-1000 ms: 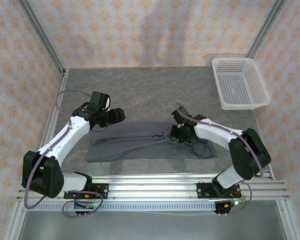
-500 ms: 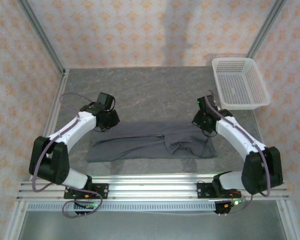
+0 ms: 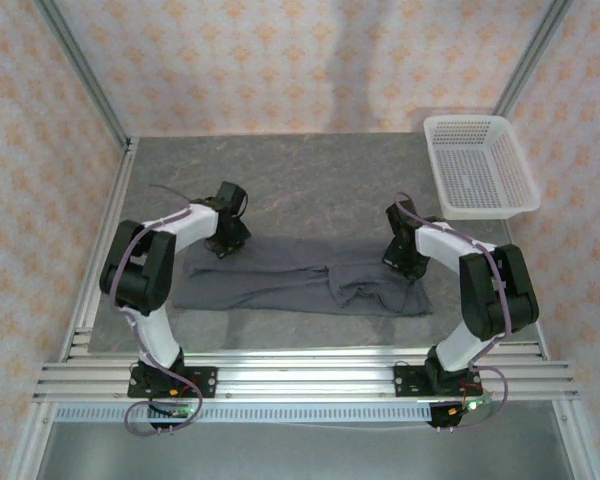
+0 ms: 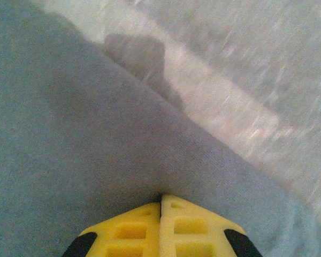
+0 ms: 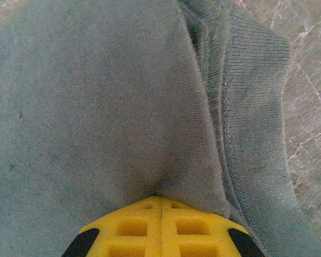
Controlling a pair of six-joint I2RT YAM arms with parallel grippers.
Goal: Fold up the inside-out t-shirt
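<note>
Dark grey t-shirt (image 3: pixel 280 285) lies flat on grey table (image 3: pixel 310 180) as a long, low strip, running sideways, nearer and left of the white basket (image 3: pixel 488 212), well apart from it. The shirt's right end is the end closest to the basket, with loose wrinkles and a bunched fold there; the end farthest from the basket is smoother. Left gripper (image 3: pixel 226 243) is down at the far corner of the shirt's end away from the basket, arm bent low over the table. In the left wrist view the left gripper (image 4: pixel 161 201) has yellow fingers pressed together with no gap, cloth (image 4: pixel 85 150) running right up to the tips, so clamped on the shirt edge; blurred bare table (image 4: pixel 257 80) beyond. Right gripper (image 3: pixel 404 262) is down at the far edge of the shirt's end nearest the basket, just near-left of the basket. In the right wrist view the right gripper (image 5: pixel 161 202) is closed too, fingers touching, cloth (image 5: pixel 96 107) puckering into the tips, so pinching the shirt; stitched hem (image 5: pixel 246 134) runs to the right of the pinch, table (image 5: pixel 310 80) past it. Basket sits at the table's far right corner.
</note>
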